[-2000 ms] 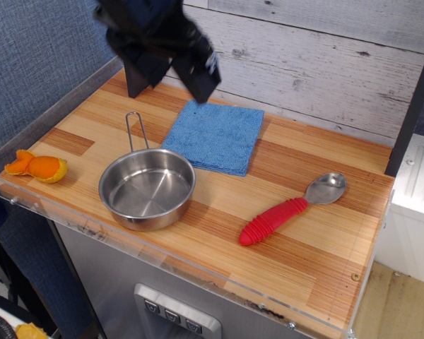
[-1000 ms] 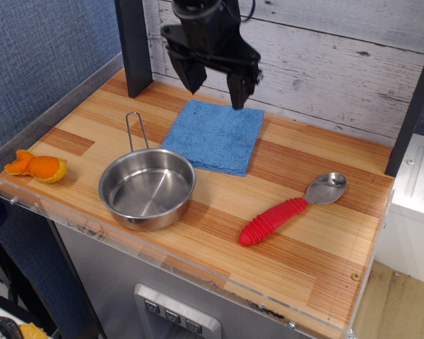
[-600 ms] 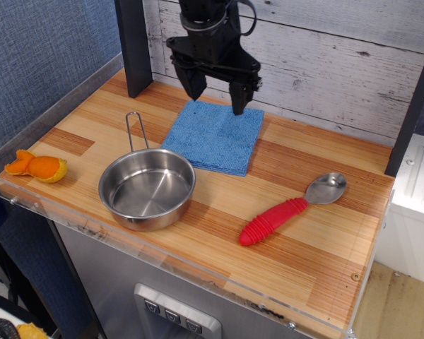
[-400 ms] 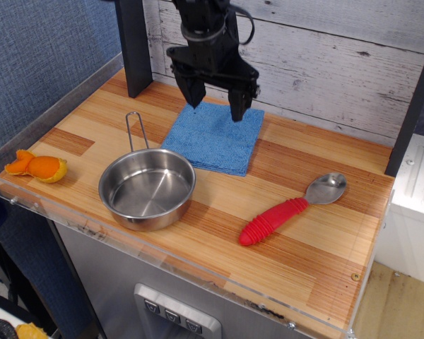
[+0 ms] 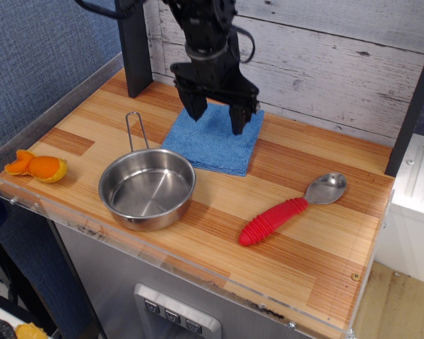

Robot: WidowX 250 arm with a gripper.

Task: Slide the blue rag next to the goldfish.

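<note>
Whitewashed plank wall (image 5: 325,63), blue textured wall (image 5: 35,56), wooden counter (image 5: 297,240).

Four loose things sit on the striped wooden counter (image 5: 318,240), one of each kind. There is one square, folded, light-blue terry-cloth rag (image 5: 213,145) at about 12 o'clock, one round steel pan with a wire loop handle (image 5: 147,187) near the middle left, one small orange fish-shaped toy (image 5: 37,166) at 9 o'clock, and one spoon with a ribbed red handle and a metal bowl (image 5: 292,209) at 4 o'clock. One black two-fingered gripper (image 5: 218,117) hangs over the rag.
</note>
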